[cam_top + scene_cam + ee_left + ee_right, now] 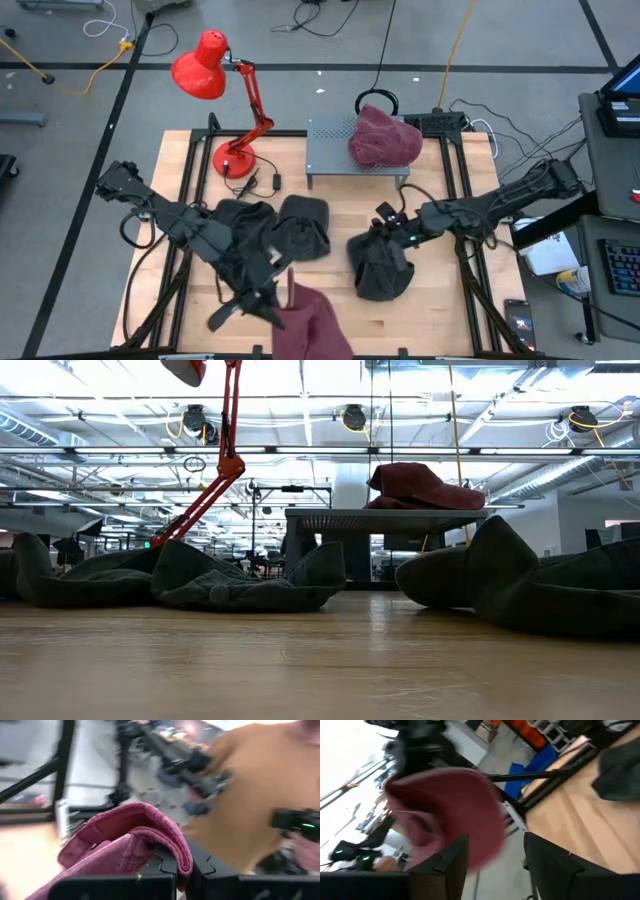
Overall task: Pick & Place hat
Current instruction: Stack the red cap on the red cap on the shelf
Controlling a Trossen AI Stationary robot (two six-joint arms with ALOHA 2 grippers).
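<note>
My left gripper (pixel 282 298) (pixel 186 866) is near the table's near edge, shut on a maroon knit hat (pixel 312 325) (pixel 125 840). The right wrist view shows that hat (pixel 447 815) farther off. A second maroon hat (pixel 385 140) (pixel 420 488) lies on top of a grey perforated stand (pixel 345 150). My right gripper (pixel 384 222) (pixel 495 865) is open, with nothing between its fingers, well above a dark hat (pixel 380 265) on the table. Two more dark hats (pixel 245 225) (pixel 305 228) lie on the table under my left arm. My left gripper pinches a folded edge of the maroon hat (pixel 172 851) between its two fingers; the knit drapes over one fingertip (pixel 162 865). The rest of the hat hangs slack past the fingers toward the near edge. Whether it rests on the table I cannot tell.
A red desk lamp (pixel 225 100) stands at the far left of the table. Black cables (pixel 255 180) lie beside its base. The dark hats (pixel 240 585) (pixel 530 585) lie across the middle of the table. Bare wood (pixel 440 300) shows at the near right. Frame rails (pixel 470 200) run along both sides.
</note>
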